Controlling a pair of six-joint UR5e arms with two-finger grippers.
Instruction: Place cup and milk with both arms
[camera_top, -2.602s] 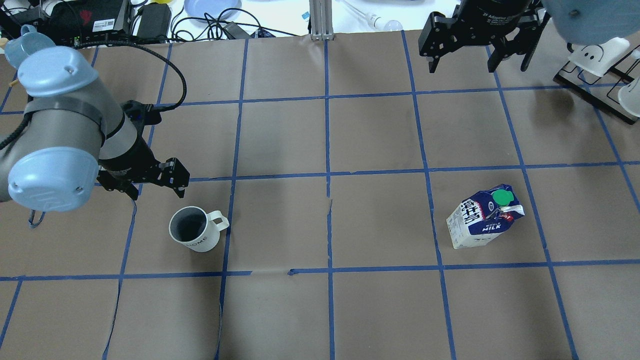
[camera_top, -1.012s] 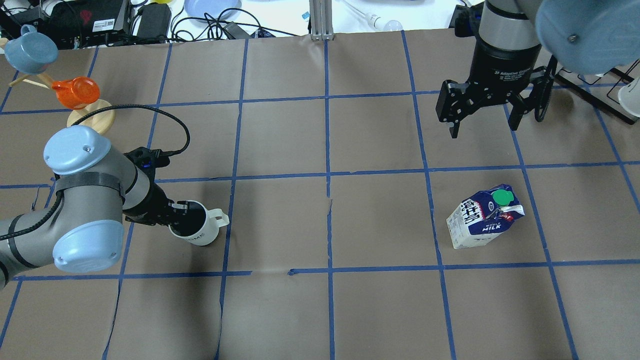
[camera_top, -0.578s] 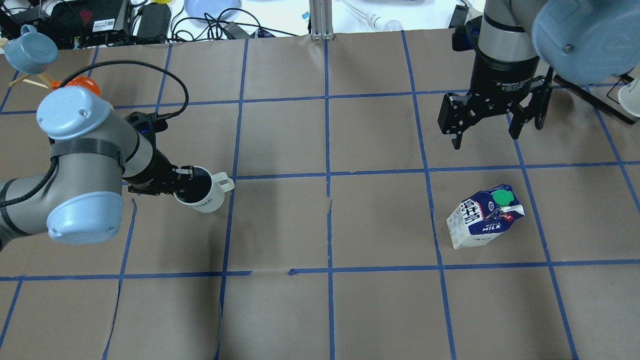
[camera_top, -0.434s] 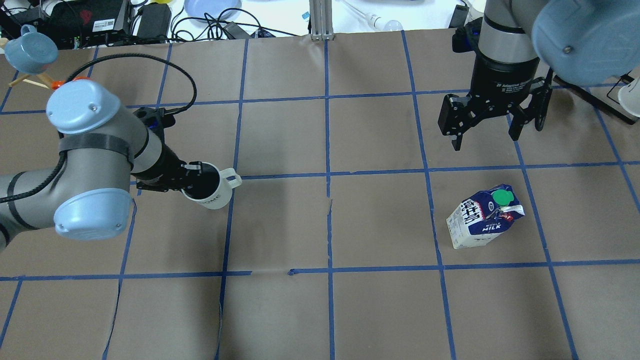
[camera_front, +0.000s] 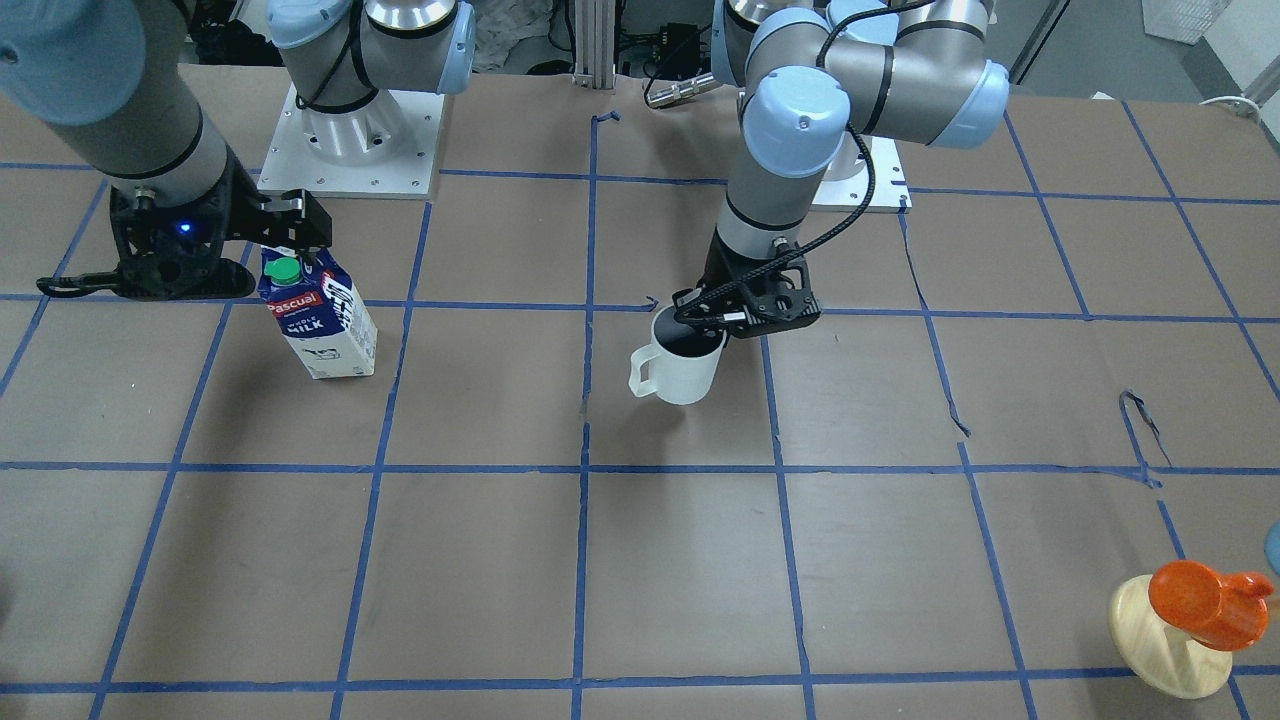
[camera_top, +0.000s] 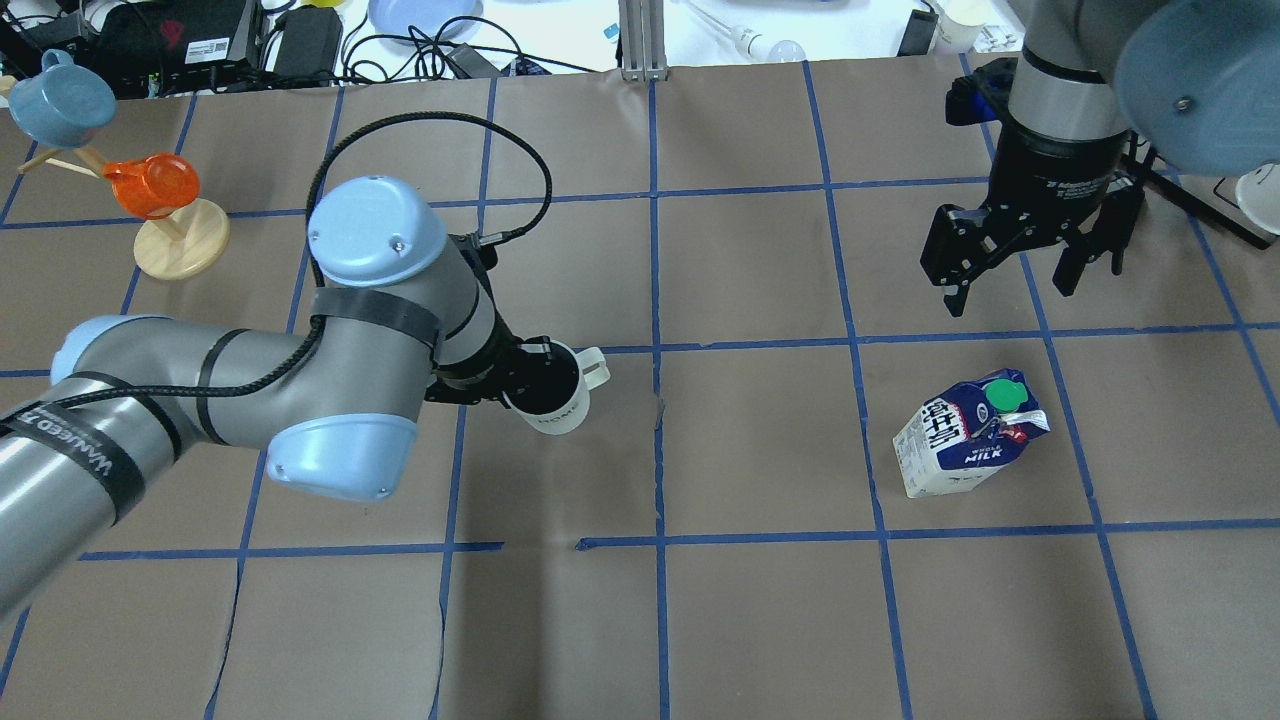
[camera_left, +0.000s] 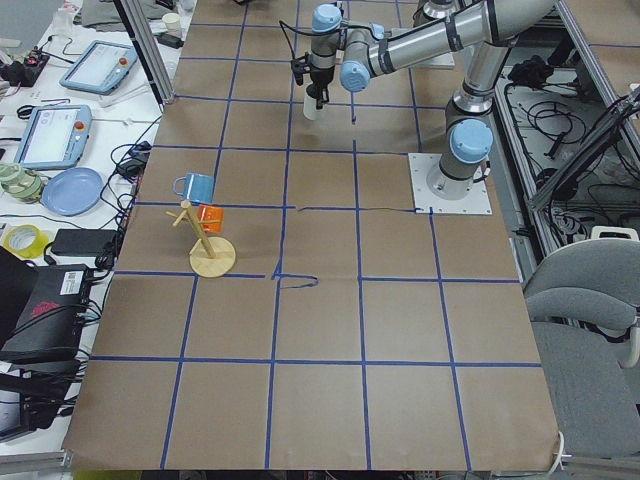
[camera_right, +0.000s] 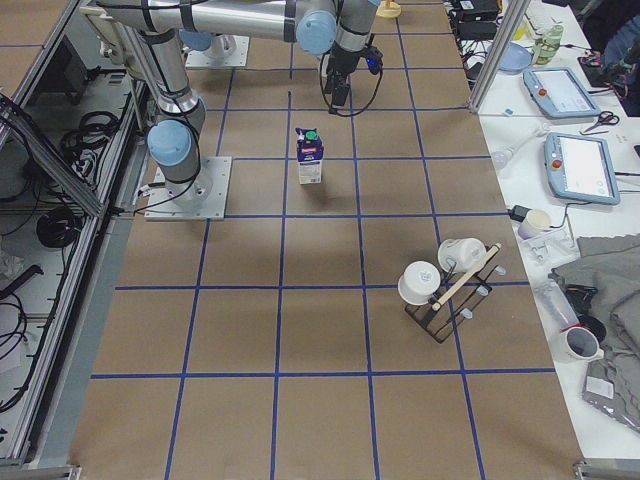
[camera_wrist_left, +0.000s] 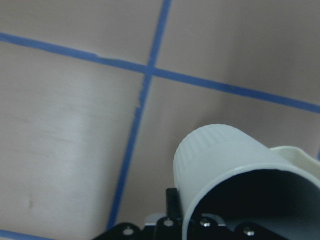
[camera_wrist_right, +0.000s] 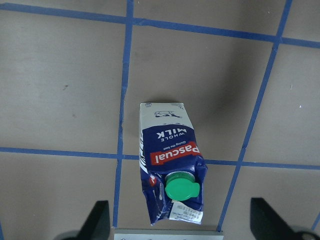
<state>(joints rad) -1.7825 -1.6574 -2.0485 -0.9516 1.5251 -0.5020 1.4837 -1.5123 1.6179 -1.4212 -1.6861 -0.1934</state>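
Note:
The white cup (camera_top: 557, 403) hangs a little above the table near the centre line, its handle pointing right. My left gripper (camera_top: 522, 384) is shut on its rim, one finger inside the dark interior. The front view shows the cup (camera_front: 680, 366) and the left gripper (camera_front: 716, 318); the left wrist view shows the cup (camera_wrist_left: 225, 165) close up. The milk carton (camera_top: 968, 436) stands upright on the right side and also shows in the front view (camera_front: 320, 322). My right gripper (camera_top: 1012, 294) is open and empty, above and beyond the carton. In the right wrist view its fingers (camera_wrist_right: 98, 220) flank the carton (camera_wrist_right: 171, 160) from above.
A round wooden stand (camera_top: 182, 238) with an orange cup (camera_top: 148, 186) and a blue cup (camera_top: 58, 102) is at the far left. A black rack (camera_right: 445, 290) with white cups stands at the far right. The arm bases (camera_front: 350, 135) are at the robot's edge of the table.
My left gripper closed on the cup's rim, lifted it and carried it right towards the table's centre. My right gripper came down and nearer the carton, staying open.

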